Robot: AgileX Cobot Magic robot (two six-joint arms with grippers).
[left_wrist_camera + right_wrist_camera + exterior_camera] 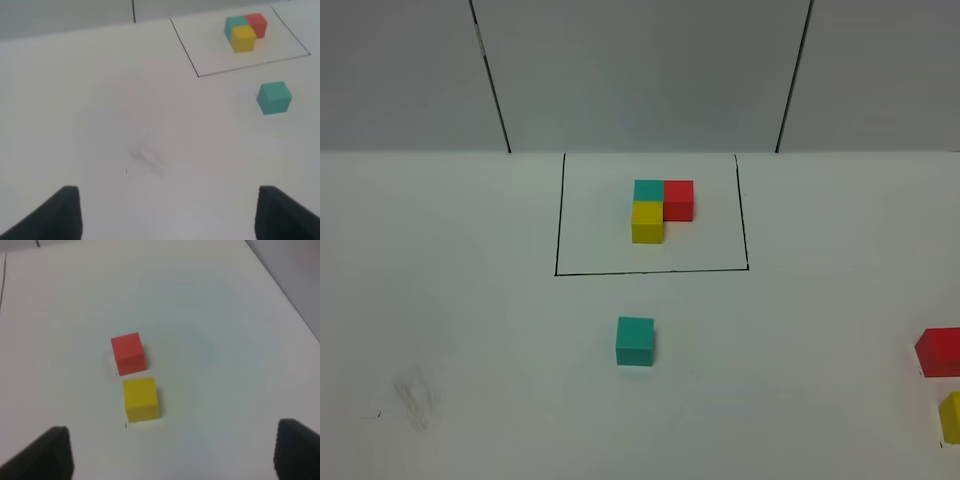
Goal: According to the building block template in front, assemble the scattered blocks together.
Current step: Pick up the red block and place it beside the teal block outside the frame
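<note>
The template (661, 209) is an L of teal, red and yellow cubes inside a thin black outline (557, 240) at the table's middle back; it also shows in the left wrist view (245, 32). A loose teal cube (635, 340) (274, 97) sits in front of the outline. A loose red cube (940, 352) (128, 353) and a loose yellow cube (951, 416) (141, 399) lie close together on the right. My left gripper (167, 215) is open and empty, well apart from the teal cube. My right gripper (170, 452) is open and empty, well back from and above the yellow cube.
The white table (470, 300) carries a faint grey smudge (415, 400) at the front left. Grey wall panels with dark seams (490, 75) stand behind the table. The table's right edge (285, 295) runs well to the right of the red and yellow cubes.
</note>
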